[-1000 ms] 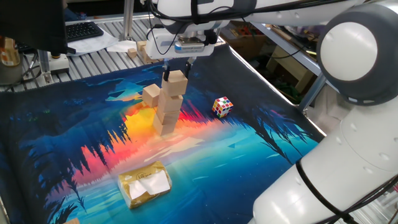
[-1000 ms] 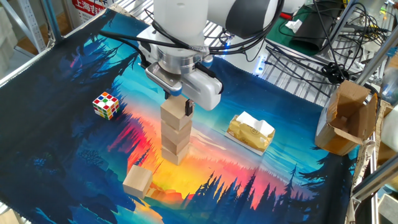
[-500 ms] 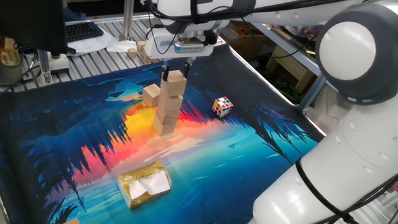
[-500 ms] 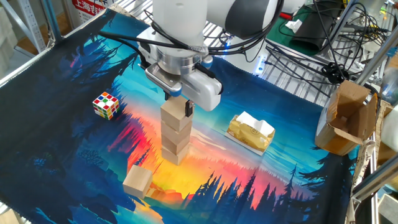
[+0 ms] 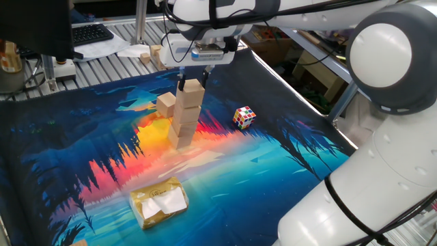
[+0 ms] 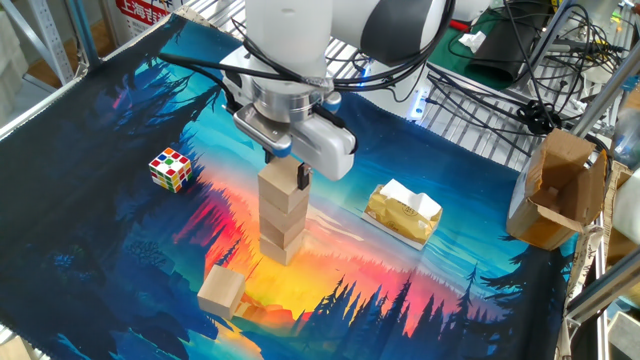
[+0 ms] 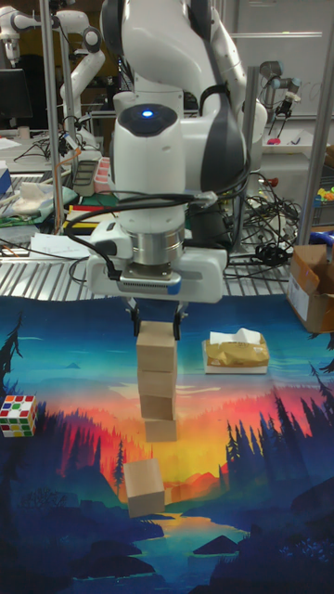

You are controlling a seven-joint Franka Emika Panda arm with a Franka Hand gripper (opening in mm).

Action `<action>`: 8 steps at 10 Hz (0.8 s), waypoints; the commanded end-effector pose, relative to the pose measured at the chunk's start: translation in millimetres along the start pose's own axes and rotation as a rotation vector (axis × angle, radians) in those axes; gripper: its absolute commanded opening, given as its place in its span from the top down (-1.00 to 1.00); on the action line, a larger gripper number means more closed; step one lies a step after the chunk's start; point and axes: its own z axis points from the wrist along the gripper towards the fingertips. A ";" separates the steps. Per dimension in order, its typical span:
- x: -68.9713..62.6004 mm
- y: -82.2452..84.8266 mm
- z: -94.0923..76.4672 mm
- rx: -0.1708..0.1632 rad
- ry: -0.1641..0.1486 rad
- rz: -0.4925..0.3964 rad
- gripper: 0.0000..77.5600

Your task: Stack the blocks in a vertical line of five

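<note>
A stack of wooden blocks (image 5: 184,116) (image 6: 283,215) (image 7: 158,390) stands mid-mat, leaning slightly. A loose block (image 5: 166,104) (image 6: 221,291) (image 7: 144,487) lies on the mat right beside the stack's foot. My gripper (image 5: 193,76) (image 6: 287,166) (image 7: 157,327) hangs straight over the stack. Its fingers (image 7: 136,325) straddle the upper part of the top block (image 5: 193,87) (image 6: 284,185) (image 7: 156,351), pressed against its sides, and the gripper is closed on it. The top block rests on the stack.
A multicoloured puzzle cube (image 5: 244,117) (image 6: 170,168) (image 7: 19,414) sits apart on the mat. A yellowish wrapped packet (image 5: 159,201) (image 6: 402,213) (image 7: 236,353) lies on the stack's other side. A cardboard box (image 6: 560,190) stands beyond the mat's edge.
The gripper has crept down a little over the stack. The top block has come down with it, and the rest of the stack has stayed put.
</note>
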 end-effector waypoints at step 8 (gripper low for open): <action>1.1 -0.5 2.6 0.030 -0.011 0.061 0.97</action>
